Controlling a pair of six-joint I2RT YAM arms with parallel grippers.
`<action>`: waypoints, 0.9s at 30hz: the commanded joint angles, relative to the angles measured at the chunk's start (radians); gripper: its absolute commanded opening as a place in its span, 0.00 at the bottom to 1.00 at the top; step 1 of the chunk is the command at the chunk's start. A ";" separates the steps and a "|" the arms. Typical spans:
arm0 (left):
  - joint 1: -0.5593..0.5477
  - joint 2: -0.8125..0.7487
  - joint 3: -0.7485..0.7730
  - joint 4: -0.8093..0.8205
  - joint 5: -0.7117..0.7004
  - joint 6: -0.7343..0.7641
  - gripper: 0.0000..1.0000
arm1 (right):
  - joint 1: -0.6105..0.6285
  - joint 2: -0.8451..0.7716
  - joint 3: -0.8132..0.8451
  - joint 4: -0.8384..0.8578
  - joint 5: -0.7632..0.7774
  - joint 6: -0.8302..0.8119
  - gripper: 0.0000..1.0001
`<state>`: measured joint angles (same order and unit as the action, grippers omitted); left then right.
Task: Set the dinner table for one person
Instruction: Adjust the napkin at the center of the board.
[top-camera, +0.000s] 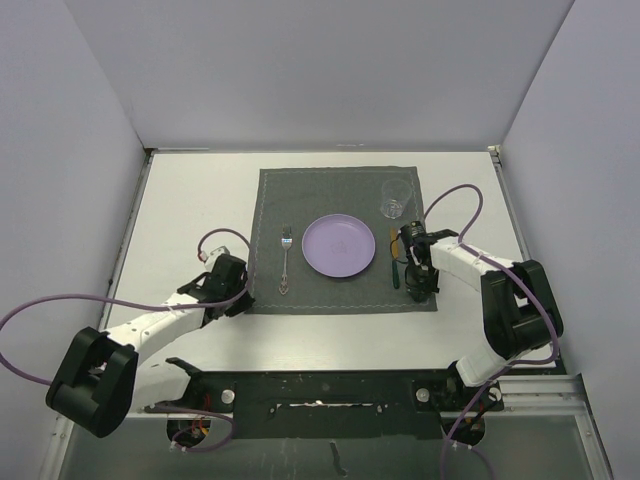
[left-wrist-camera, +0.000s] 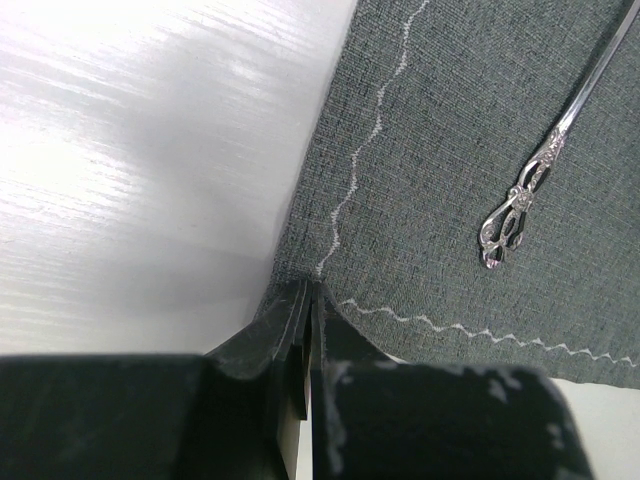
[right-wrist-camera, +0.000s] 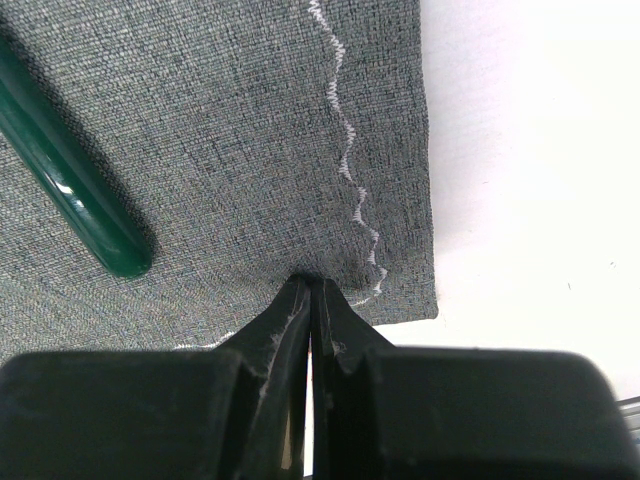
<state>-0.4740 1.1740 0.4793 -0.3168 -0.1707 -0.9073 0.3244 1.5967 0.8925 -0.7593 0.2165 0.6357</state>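
Note:
On the white dinner table lies a dark grey placemat with a purple plate at its middle. A silver fork lies left of the plate, a green-handled utensil lies right of it, and a clear glass stands at the far right corner. My left gripper is shut on the mat's near left corner, where the cloth puckers at the tips. My right gripper is shut on the near right corner, tips pinching the cloth.
The fork's ornate handle end lies right of the left gripper. The green handle ends just left of the right gripper. Bare white tabletop flanks the mat. Grey walls enclose the table on three sides.

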 joint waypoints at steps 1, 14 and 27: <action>0.005 0.041 0.003 0.073 0.007 -0.017 0.00 | -0.004 0.016 -0.039 0.035 -0.048 0.012 0.00; 0.005 0.078 -0.015 0.013 0.025 -0.072 0.00 | -0.016 0.009 -0.035 0.029 -0.048 0.003 0.00; 0.005 -0.044 -0.029 -0.159 0.013 -0.102 0.00 | -0.024 0.012 -0.026 0.026 -0.051 -0.007 0.00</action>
<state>-0.4713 1.1721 0.4732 -0.3588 -0.1520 -0.9916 0.3069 1.5955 0.8921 -0.7586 0.1917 0.6289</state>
